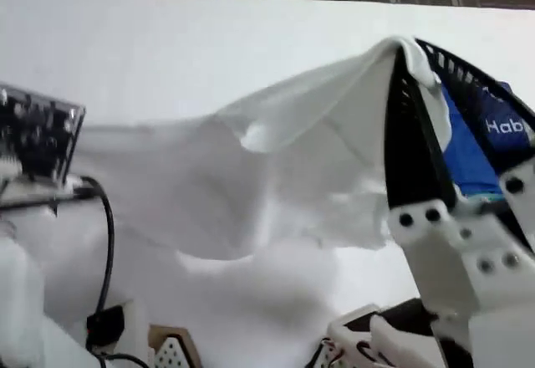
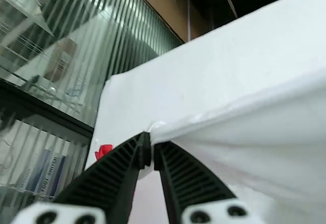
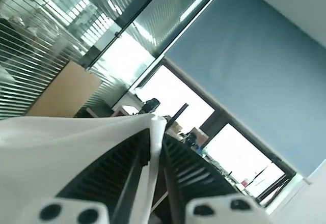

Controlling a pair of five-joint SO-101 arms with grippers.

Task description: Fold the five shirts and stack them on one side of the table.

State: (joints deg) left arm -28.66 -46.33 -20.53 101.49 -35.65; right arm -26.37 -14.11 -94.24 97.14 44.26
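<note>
Shirt (image 1: 251, 176): white, hung lifted above the counter (image 1: 167, 42), stretched between both grippers, sagged in the middle.
Left gripper (image 2: 151, 147): clamped closed on the shirt's left edge, held lower than the right end.
Right gripper (image 3: 155, 137): raised high at the right, fingers pressed together on a fold of the shirt.
Cloth below (image 1: 276, 301): lay white on the near counter; possibly part of the same shirt, hard to tell.
</note>
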